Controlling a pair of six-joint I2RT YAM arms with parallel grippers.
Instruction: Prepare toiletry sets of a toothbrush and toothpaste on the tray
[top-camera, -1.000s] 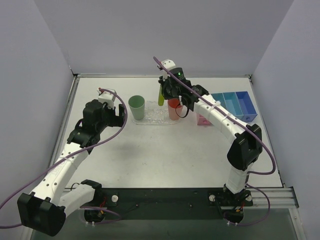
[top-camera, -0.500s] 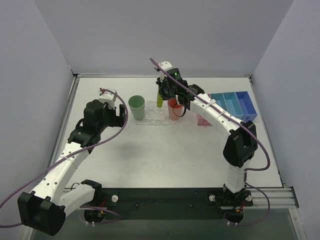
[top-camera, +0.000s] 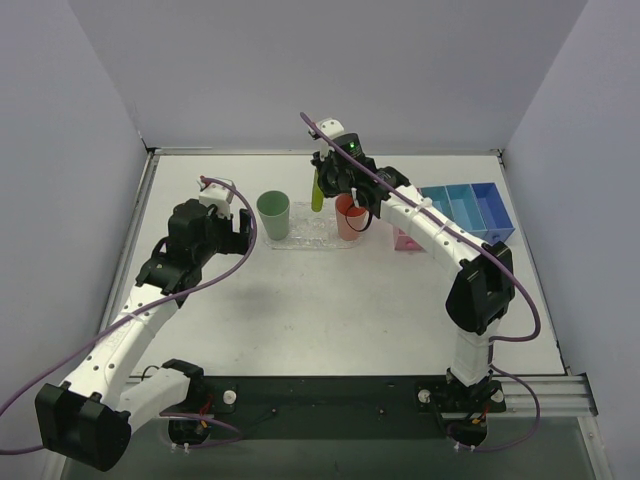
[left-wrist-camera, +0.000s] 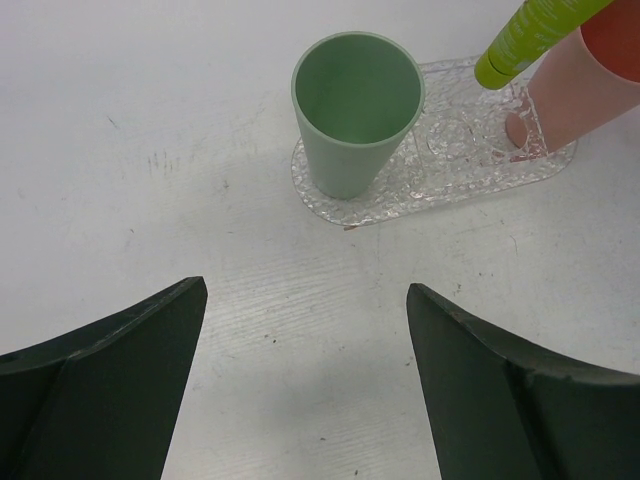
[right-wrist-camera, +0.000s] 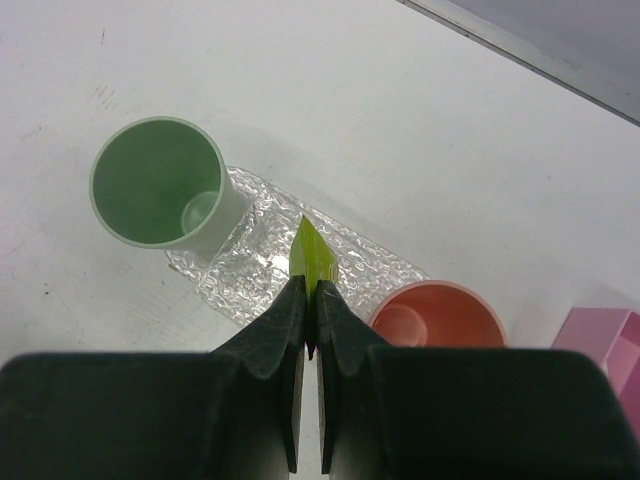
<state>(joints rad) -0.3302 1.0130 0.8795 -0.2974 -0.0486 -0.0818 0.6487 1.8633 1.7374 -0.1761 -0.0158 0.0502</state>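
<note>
Lime-green toothpaste tube (right-wrist-camera: 312, 255) hangs pinched in the closed right end effector (right-wrist-camera: 310, 292), tilted over the middle of the clear bumpy tray (left-wrist-camera: 400, 212). It sits between the green cup (left-wrist-camera: 357, 100) on the tray's left end and the salmon cup (top-camera: 348, 216) on its right end. The left end effector (left-wrist-camera: 305, 292) hovers over the counter (top-camera: 300, 300) near the green cup, its 2 fingers spread wide, holding nothing. A pink bin (top-camera: 405, 241) and blue bins (top-camera: 465, 208) lie right of the tray.

The tray (top-camera: 312, 238) bears a left cup (top-camera: 273, 213) and a right cup (top-camera: 349, 218).
</note>
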